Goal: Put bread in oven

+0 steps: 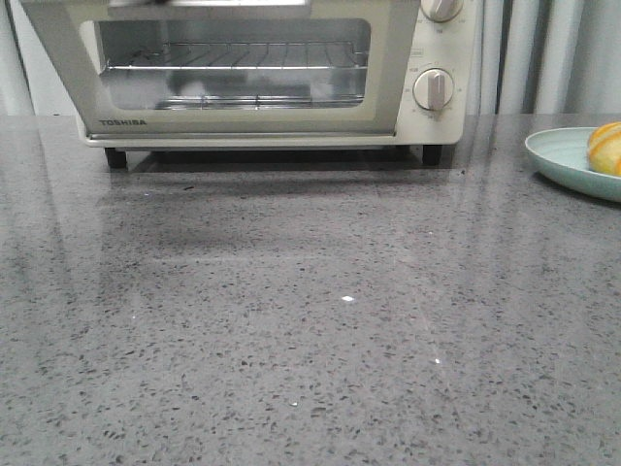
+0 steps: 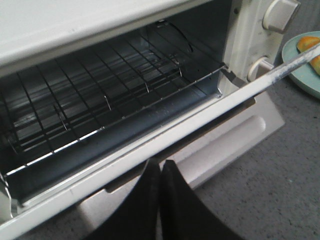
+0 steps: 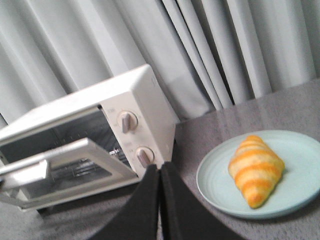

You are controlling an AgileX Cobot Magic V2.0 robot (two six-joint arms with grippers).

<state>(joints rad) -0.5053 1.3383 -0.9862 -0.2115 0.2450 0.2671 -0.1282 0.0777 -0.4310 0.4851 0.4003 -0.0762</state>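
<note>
1. Oven [image 1: 252, 73]: cream-white, on the grey counter [image 1: 291, 320] at 12 o'clock from the robot, black feet down. Two round knobs [image 1: 433, 88] on its right panel.
2. Door [image 3: 65, 167]: partly lowered, hinged at the bottom, not flat. The wire rack [image 2: 100, 95] inside is bare.
3. Bread [image 3: 255, 170]: orange with cream stripes, lying on a pale blue-green plate [image 3: 295, 200]. Plate sits on the counter at about 2 o'clock, to the right of the oven and apart from it.
4. Left gripper [image 2: 160, 170]: black fingers pressed together, nothing between them, tips just in front of the door's upper edge. Contact with the door cannot be told.
5. Right gripper [image 3: 160, 172]: fingers likewise together and empty, above the counter between oven and plate, touching neither.
</note>
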